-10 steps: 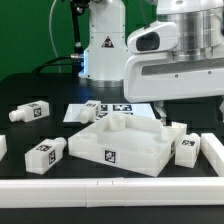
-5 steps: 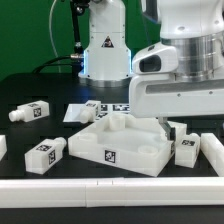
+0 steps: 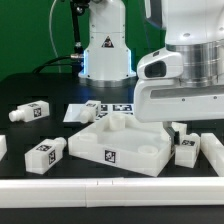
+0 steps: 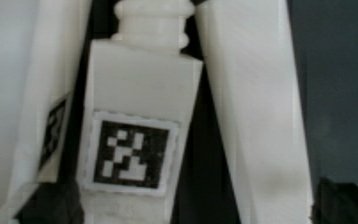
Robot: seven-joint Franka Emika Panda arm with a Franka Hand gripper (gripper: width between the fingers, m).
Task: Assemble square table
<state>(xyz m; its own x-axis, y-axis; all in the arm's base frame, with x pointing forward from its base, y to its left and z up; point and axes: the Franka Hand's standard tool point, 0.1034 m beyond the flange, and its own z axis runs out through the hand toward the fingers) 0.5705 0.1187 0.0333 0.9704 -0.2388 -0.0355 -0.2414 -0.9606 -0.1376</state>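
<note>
The square table top [image 3: 118, 142], a white slab with a raised rim and a tag on its front face, lies in the middle of the exterior view. A short white tagged leg [image 3: 186, 150] lies just to its right, beside a border rail [image 3: 213, 150]. My gripper [image 3: 183, 130] hangs low over that leg, one of its fingers showing below the hand. In the wrist view the leg [image 4: 137, 120] lies lengthwise with its screw tip pointing away. My gripper [image 4: 185, 218] looks open, with dark fingertips [image 4: 346, 212] at the frame's corners on either side of the leg.
Two more legs lie at the exterior view's left [image 3: 28, 111] and front left [image 3: 44, 155]. The marker board [image 3: 105, 107] lies behind the table top. A long white rail [image 3: 100, 190] runs along the front. The robot base [image 3: 105, 50] stands at the back.
The arm has moved down and to the exterior view's right, ending low over the leg beside the right rail. The parts on the table have not moved.
</note>
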